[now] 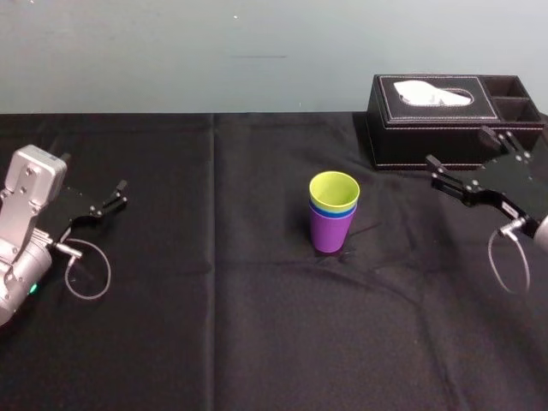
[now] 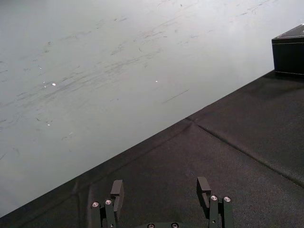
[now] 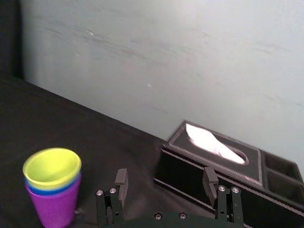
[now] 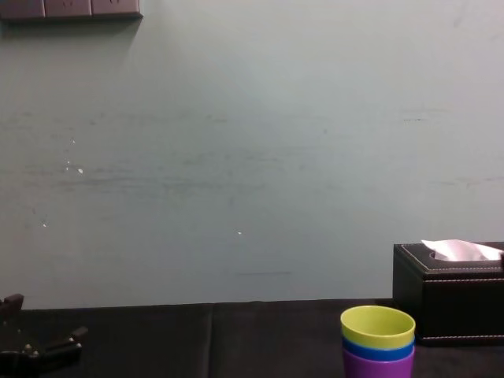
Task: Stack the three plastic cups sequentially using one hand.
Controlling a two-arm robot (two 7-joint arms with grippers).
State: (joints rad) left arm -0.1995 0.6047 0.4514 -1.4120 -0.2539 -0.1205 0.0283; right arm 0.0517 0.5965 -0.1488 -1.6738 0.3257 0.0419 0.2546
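Right gripper (image 1: 458,147), right edge of head view: jaws wide, empty; left gripper (image 1: 107,202), left edge: likewise; three plastic cups (image 1: 332,224) nested mid-frame, likely light, stiff, slick, best pinched across the rim.

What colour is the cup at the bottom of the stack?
Purple. The bottom cup shows best in the right wrist view.
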